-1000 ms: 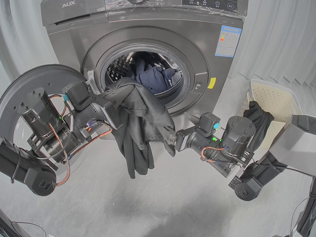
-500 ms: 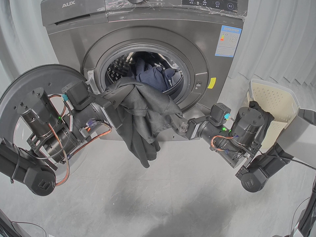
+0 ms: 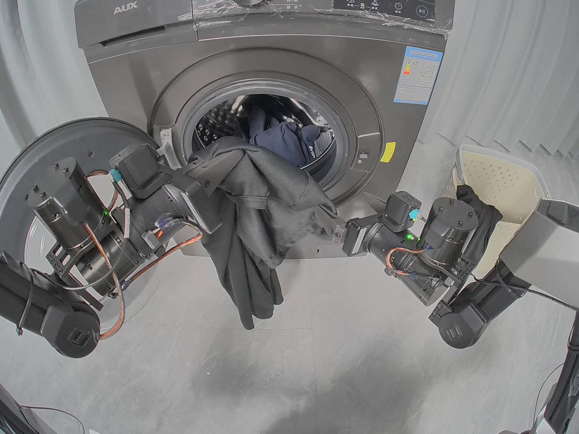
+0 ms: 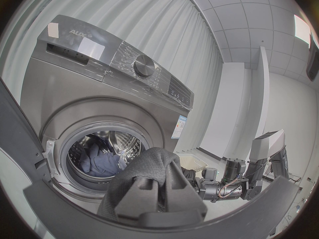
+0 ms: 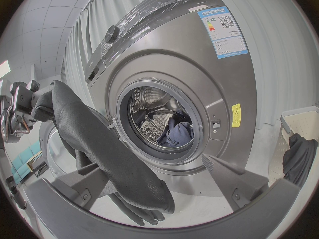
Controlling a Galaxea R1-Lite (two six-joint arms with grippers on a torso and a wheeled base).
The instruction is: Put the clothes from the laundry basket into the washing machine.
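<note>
Left gripper (image 4: 164, 180) is clamped on the bunched top of a dark grey garment (image 3: 253, 212). It holds the garment up just in front of the washing machine (image 3: 265, 61), near the lower left rim of its opening. From my station I see the cloth drape over that gripper and hang in long folds towards the floor (image 3: 301, 363). The right gripper (image 3: 336, 229) has its fingers spread wide: one finger (image 5: 88, 183) sits under a fold of the same garment, the other (image 5: 232, 180) is bare. Behind the left arm the round door (image 3: 78, 146) stands swung open. On my right the pale laundry basket (image 3: 512, 176) stands beside the machine, with another dark piece (image 3: 479, 212) slung over its near edge. Farthest in, inside the drum (image 3: 211, 131), I make out navy clothes (image 3: 283, 143) lying in a heap.
</note>
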